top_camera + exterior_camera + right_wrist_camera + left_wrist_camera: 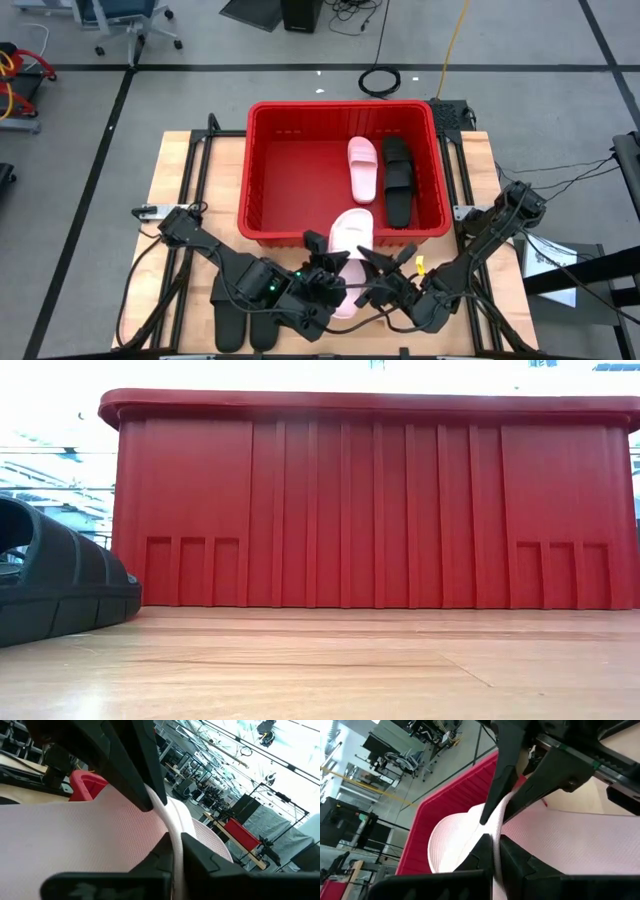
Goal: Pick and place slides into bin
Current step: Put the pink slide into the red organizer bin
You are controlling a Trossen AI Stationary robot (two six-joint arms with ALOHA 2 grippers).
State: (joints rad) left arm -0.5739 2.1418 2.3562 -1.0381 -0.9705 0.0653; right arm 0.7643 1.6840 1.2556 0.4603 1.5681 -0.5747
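Both arms meet at the near edge of the red bin (pixel 262 170) on one pale pink slide (pixel 349 240), which is lifted and tipped toe-first over the bin's front rim — heel end toward the arms, so it looks staged for a drop inside. Left gripper (pixel 322 283) is closed on the slide's edge; in its wrist view the thin pink sidewall sits pinched between the dark fingers (pixel 485 849). Right gripper (pixel 372 275) is closing on the same edge right beside it (right wrist view shows the pink rim squeezed between its fingers (pixel 195 851)). Probably a handover of the floppy sandal from the left gripper to the right. Already in the bin: a second pink slide (pixel 362 168) and a black slide (pixel 398 178), side by side against the right wall. Two more black slides (pixel 250 325) wait on the wooden table (pixel 170 180) under the left arm — one toe shows in the low view. Roughly halfway, judging by count.
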